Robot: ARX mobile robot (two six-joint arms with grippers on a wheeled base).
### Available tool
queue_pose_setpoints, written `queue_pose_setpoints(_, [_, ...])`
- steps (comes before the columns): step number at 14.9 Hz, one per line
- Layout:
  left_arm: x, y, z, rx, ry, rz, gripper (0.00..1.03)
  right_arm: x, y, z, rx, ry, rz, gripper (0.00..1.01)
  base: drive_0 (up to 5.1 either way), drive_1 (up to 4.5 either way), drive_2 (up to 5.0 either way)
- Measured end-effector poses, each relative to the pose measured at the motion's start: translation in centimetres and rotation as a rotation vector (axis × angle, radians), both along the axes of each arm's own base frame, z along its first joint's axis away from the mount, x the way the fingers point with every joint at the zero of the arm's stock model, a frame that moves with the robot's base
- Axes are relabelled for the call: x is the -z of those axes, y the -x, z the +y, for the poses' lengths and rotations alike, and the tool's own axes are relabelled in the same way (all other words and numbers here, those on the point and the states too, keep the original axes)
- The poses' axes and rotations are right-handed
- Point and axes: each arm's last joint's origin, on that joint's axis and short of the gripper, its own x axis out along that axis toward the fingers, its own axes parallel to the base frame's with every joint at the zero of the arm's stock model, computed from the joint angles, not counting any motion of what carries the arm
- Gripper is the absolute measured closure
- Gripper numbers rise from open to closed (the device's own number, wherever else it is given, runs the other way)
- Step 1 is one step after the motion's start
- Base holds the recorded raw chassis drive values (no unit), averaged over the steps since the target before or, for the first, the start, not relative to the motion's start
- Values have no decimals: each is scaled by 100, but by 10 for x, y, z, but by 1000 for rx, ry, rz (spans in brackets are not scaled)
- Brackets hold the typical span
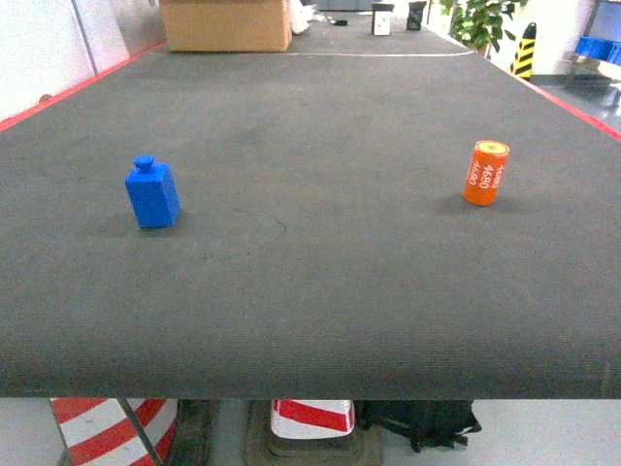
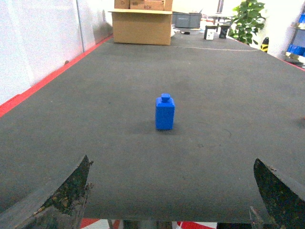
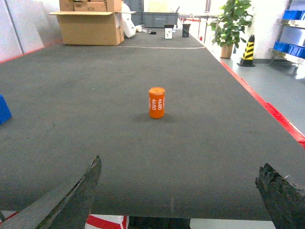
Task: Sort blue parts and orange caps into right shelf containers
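Note:
A blue part [image 1: 152, 193], a small square block with a knob on top, stands upright on the left of the dark table [image 1: 310, 291]. In the left wrist view the blue part [image 2: 165, 112] is straight ahead of my left gripper [image 2: 170, 160], which is open, empty and well short of it. An orange cylinder [image 1: 485, 173] printed "4680" stands upright on the right. My right gripper [image 3: 181, 162] is open and empty, with the orange cylinder [image 3: 157, 102] ahead and slightly left. Blue containers [image 3: 291, 14] sit on a shelf off the table's right. Neither gripper shows in the head view.
A cardboard box [image 1: 226, 24] stands at the table's far end, with two small boxes [image 1: 382, 19] beside it. Red tape [image 3: 267, 107] marks the side edges. A potted plant [image 3: 231, 24] and a yellow-black cone [image 3: 247, 50] stand on the floor at the right. Red-white barriers [image 1: 310, 417] sit below the near edge.

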Motion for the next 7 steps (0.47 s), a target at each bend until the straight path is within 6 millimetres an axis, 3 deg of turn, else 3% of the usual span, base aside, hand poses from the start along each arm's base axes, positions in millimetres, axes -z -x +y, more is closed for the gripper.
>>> queue_pose_setpoints(7, [0, 0, 0, 0, 0, 0, 5, 0, 0, 0, 0, 0, 0, 3, 0, 0, 0])
